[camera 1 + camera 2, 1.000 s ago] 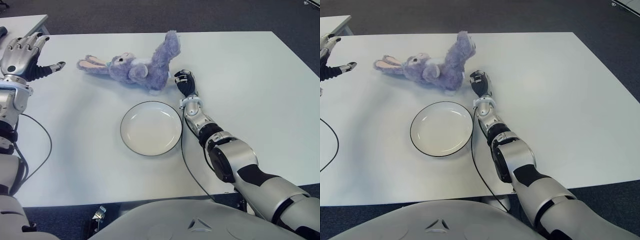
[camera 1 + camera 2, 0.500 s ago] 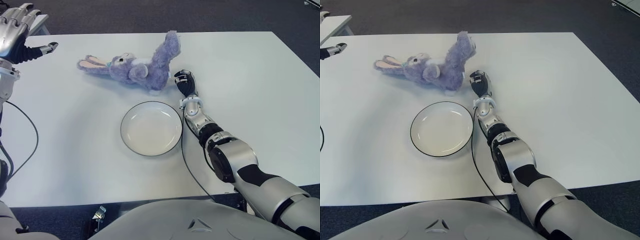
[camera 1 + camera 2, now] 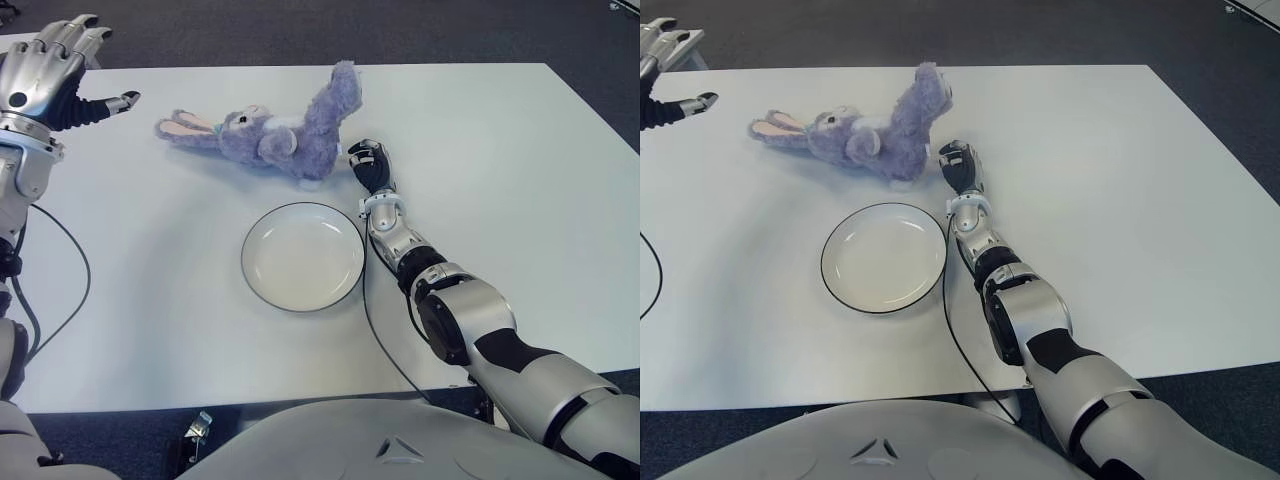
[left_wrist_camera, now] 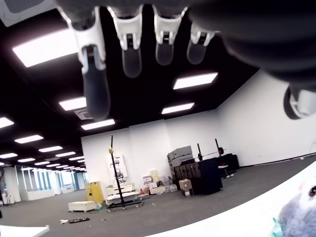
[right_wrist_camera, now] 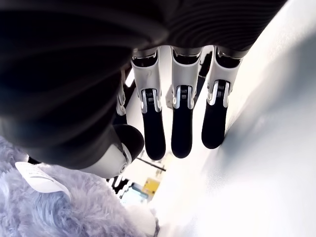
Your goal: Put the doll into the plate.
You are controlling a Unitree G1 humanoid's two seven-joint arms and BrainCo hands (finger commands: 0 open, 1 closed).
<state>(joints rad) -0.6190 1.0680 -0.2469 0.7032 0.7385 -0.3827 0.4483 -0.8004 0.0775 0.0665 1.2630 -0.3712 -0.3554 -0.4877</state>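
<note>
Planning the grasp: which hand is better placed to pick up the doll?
Right. The right hand sits open on the table beside the doll, just beyond the plate. The left hand is open too, raised at the table's far left corner.

We count one purple plush rabbit doll (image 3: 283, 135), one black-rimmed white plate (image 3: 302, 257), one white table (image 3: 500, 160), and two robot hands.
</note>
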